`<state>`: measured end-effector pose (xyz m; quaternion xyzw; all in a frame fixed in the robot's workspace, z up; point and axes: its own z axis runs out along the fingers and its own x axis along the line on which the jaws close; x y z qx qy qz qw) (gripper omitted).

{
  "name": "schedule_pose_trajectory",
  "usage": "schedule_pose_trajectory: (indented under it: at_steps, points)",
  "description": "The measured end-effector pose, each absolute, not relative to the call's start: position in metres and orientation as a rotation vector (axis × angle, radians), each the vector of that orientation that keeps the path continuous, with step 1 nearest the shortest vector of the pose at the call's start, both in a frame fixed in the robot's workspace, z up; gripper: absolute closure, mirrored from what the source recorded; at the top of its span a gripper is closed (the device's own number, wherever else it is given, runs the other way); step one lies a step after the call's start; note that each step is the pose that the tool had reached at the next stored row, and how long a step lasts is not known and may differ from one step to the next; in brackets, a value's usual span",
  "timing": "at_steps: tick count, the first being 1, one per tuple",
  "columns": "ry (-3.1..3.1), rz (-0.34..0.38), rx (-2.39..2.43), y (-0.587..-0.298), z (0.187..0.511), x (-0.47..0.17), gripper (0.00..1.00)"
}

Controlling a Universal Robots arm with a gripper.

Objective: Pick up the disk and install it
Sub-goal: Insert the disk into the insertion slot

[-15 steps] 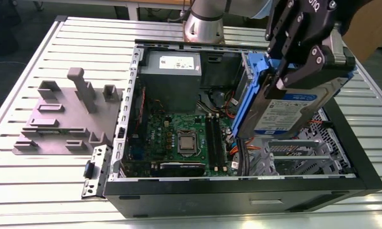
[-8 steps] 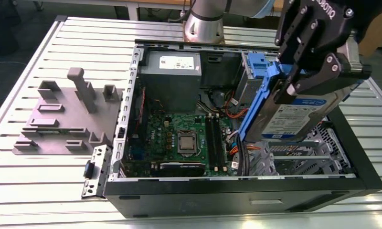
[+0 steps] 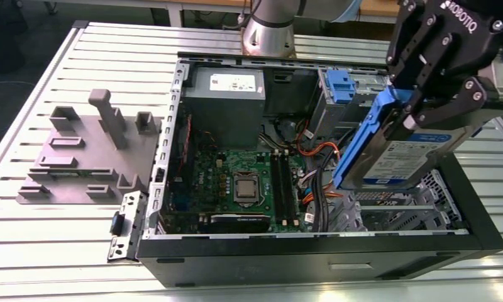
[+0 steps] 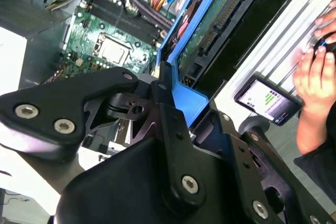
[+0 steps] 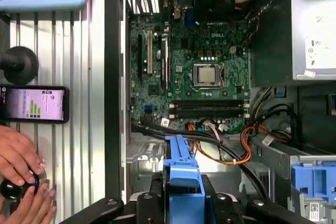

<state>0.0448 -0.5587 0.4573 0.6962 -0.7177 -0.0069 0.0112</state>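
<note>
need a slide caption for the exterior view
Gripper clamped on the disk, holding it tilted over the open computer case with its motherboard exposed.

I stand over a ribbed silver metal table (image 3: 42, 251). 1 open black computer case (image 3: 319, 257) sits on it. Just beside the case, at the exterior view's left, lies 1 grey fixture plate (image 3: 75, 167) with several upright blocks. In the first wrist view, 1 phone (image 5: 35, 104) lies flat on the ribs, and close by a person's 2 hands (image 5: 21, 179) grip a small black knob (image 5: 11, 188).
</note>
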Motion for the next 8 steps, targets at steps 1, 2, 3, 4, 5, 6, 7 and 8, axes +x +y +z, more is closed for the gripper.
schedule_pose_trajectory:
  at_steps: [1,2,3,4,5,6,7,8]
  points:
    - [-2.238,-0.023,2.171,-0.559,0.457,0.048,0.63]
    - [-2.237,-0.024,2.171,-0.559,0.456,0.051,0.63]
    - [-2.237,-0.025,2.170,-0.559,0.456,0.054,0.63]
    - [-2.236,-0.026,2.170,-0.559,0.455,0.058,0.63]
    - [-2.236,-0.027,2.169,-0.559,0.455,0.061,0.63]
    - [-2.235,-0.028,2.169,-0.559,0.454,0.064,0.63]
    - [-2.235,-0.028,2.169,-0.559,0.454,0.068,0.63]
    - [-2.235,-0.028,2.169,-0.559,0.453,0.070,0.63]
